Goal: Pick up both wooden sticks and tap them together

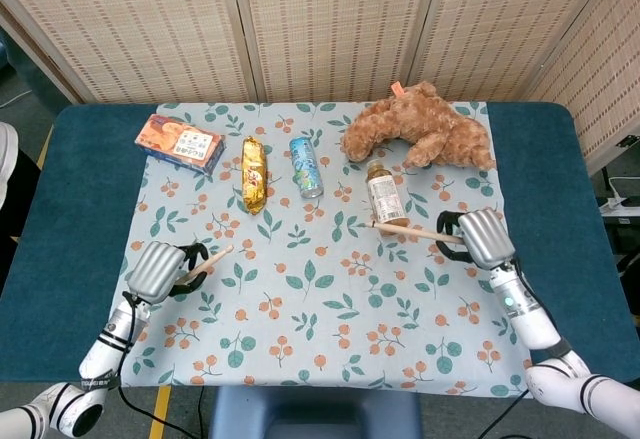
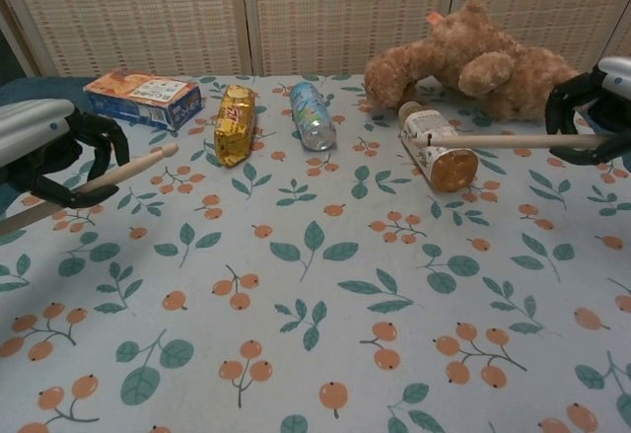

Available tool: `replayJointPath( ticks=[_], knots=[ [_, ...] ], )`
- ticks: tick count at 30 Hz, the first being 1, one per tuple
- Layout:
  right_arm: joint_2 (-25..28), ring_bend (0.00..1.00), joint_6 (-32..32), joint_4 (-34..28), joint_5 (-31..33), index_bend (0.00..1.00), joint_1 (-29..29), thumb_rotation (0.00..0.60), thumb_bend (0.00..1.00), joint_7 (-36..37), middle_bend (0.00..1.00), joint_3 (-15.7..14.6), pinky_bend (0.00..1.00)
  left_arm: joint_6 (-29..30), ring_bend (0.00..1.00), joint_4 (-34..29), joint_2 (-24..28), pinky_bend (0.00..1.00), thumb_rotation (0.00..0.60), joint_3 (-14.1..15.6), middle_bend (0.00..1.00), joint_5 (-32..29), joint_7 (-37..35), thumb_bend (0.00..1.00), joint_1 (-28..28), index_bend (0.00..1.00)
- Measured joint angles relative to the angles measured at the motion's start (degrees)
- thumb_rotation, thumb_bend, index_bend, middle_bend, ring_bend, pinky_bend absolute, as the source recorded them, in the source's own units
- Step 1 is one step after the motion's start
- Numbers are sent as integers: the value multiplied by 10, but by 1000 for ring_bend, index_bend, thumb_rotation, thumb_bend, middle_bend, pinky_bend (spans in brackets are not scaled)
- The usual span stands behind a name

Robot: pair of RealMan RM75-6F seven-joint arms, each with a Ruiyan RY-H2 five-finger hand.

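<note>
Left hand (image 1: 160, 270): fingers curled around left wooden stick (image 1: 207, 262), low over the desk's near-left area; stick tip points up-right toward centre.
Right hand (image 1: 480, 238): fingers wrapped on right wooden stick (image 1: 412, 229), near the right edge of the cloth; stick lies almost level, tip aimed left, ending by the bottle (image 1: 383, 192).
Sticks: both held, well apart, tips not touching; wide gap of floral tablecloth (image 1: 320, 299) between them.
Step in hand: judged as setting the 2 sticks down after the tap.
How to do it well: swing both hands inward over the bare middle of the cloth, raise them a bit so the shafts clear the bottle and the can (image 1: 306, 166); cross shafts near the tips, not near the fingers; keep grips firm so a stick does not slip on impact.
Risk: right stick tip sits close to the bottle, a low sweep could knock it.
Other items: teddy bear (image 1: 420, 127), snack pack (image 1: 254, 173), box (image 1: 181, 143) at the back, out of the path.
</note>
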Motion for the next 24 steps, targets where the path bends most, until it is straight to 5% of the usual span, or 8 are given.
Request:
replayJointPath(
  ticks=[4, 9, 14, 24],
  knots=[
    [-30, 292, -33, 66, 1, 596, -2, 600, 484, 29, 499, -15, 769, 9, 765, 21, -17, 999, 600, 5, 587, 9, -16, 373, 7, 408],
    [-52, 99, -56, 115, 1, 462, -6, 600, 388, 67, 326, -27, 465, 0, 603, 35, -26, 895, 600, 12, 429, 12, -30, 366, 10, 257],
    [-60, 9, -55, 144, -7, 398, -11, 600, 356, 88, 227, -32, 322, -8, 458, 39, -32, 787, 600, 20, 302, 21, -55, 368, 12, 157],
    [-25, 0, -7, 110, -26, 215, -28, 600, 293, 99, 25, -35, 136, -7, 306, 26, -21, 622, 600, 22, 171, 34, -60, 361, 12, 32]
  ],
)
